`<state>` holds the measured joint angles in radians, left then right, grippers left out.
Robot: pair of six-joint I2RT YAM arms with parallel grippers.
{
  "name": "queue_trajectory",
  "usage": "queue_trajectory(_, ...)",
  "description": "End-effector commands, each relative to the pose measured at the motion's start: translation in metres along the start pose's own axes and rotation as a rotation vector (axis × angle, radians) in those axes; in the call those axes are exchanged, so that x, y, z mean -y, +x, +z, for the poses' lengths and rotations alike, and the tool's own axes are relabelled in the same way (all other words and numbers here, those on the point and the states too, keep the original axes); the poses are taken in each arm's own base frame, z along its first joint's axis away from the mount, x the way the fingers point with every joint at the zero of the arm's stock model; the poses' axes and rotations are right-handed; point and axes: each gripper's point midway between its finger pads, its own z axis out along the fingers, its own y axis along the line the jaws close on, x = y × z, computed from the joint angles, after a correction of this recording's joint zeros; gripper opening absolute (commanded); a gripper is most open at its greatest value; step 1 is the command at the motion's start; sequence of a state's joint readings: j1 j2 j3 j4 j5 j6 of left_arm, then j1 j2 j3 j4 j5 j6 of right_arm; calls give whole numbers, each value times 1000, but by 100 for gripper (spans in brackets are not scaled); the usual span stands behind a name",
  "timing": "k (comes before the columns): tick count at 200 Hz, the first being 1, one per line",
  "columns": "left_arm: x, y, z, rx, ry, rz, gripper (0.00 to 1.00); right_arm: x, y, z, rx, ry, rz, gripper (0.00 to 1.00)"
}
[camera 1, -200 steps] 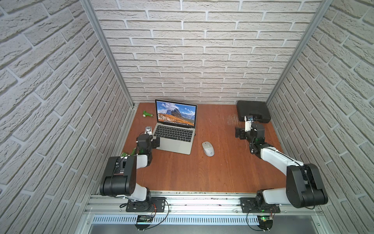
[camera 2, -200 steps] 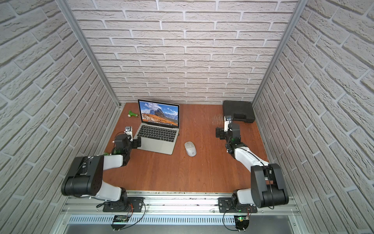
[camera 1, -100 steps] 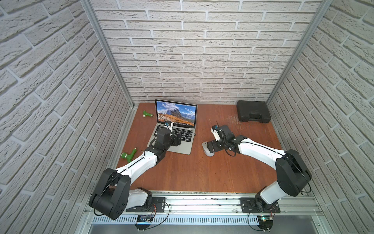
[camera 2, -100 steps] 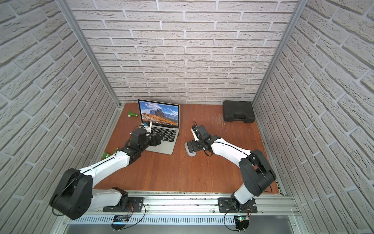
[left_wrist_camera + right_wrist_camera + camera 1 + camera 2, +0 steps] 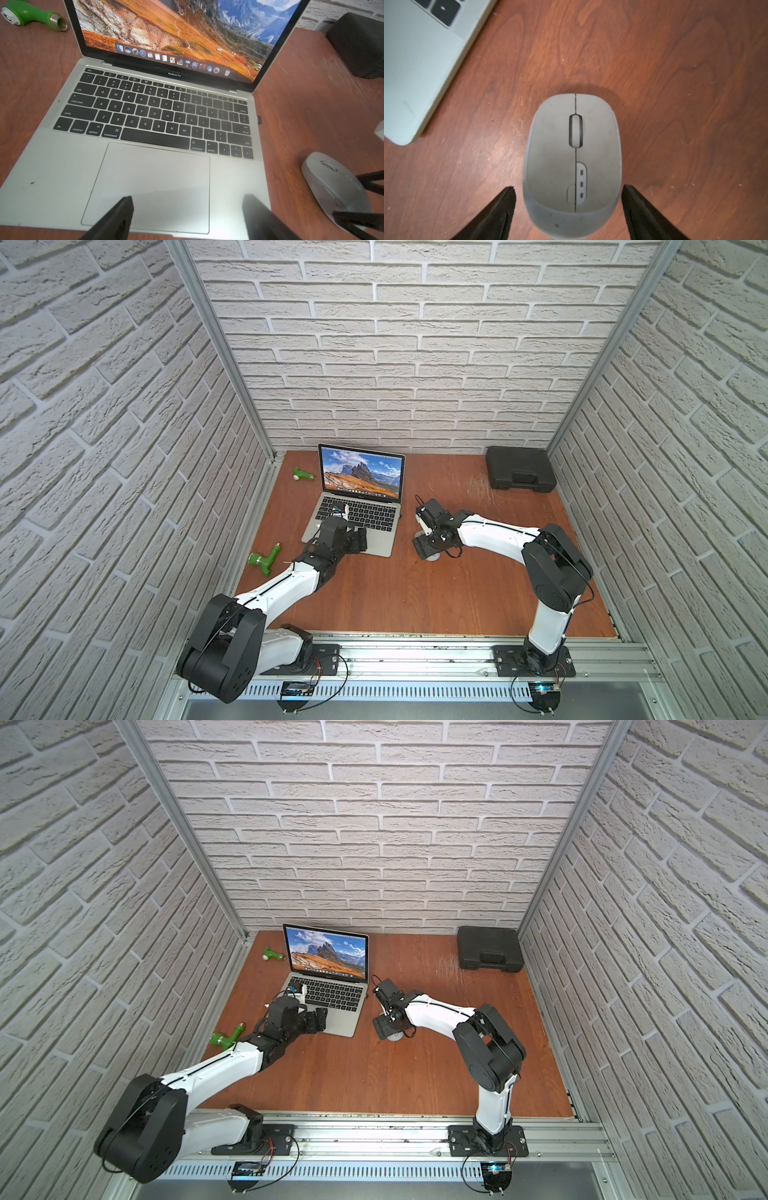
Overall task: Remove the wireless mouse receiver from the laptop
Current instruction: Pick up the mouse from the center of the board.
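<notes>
The silver laptop [image 5: 376, 537] stands open at the back left of the table, screen lit. The wireless mouse receiver [image 5: 259, 120] is a tiny black stub sticking out of the laptop's right edge, beside the keyboard. My left gripper [image 5: 187, 199] is open and empty. It hovers over the trackpad's front right part, and both top views show it [image 5: 359, 540] at the laptop's front edge. My right gripper [image 5: 568, 187] is open. Its fingers straddle the rear of the light-grey mouse [image 5: 571, 145], with thin gaps either side. The mouse lies right of the laptop [image 5: 415, 72].
A black plastic case [image 5: 519, 473] lies at the back right corner. One green tool [image 5: 305, 475] lies behind the laptop on the left. Another green tool [image 5: 264, 562] lies near the left wall, beside my left arm. Brick walls close three sides.
My left arm swung from the laptop's left side to over the trackpad. My right arm came from near the black case down over the mouse.
</notes>
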<state>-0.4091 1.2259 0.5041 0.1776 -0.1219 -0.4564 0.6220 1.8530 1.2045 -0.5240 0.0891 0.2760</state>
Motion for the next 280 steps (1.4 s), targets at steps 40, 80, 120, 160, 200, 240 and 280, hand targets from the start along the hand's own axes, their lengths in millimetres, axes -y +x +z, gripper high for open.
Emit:
queue_trajectory(40, -4, -5, 1, 45, -19, 2, 88, 0, -10, -2, 14, 24, -20, 54)
queue_trajectory(80, 24, -12, -13, 186, 167, 129, 91, -27, -14, -34, 48, -163, -109, 41)
queue_trajectory(120, 88, -14, -60, 479, 531, 525, 90, -63, -30, -137, 144, -797, -81, 36)
queue_trajectory(160, 126, -31, -88, 555, 706, 692, 98, -81, -20, -211, 146, -1176, -184, 36)
queue_trajectory(200, 167, -41, -121, 607, 891, 756, 98, -93, -2, -225, 76, -1336, -204, 35)
queue_trajectory(240, 202, -34, -139, 629, 1020, 805, 98, -105, 8, -223, 12, -1377, -227, 35)
queue_trajectory(280, 228, -28, -154, 619, 1112, 857, 92, -107, 4, -220, 6, -1365, -228, 34)
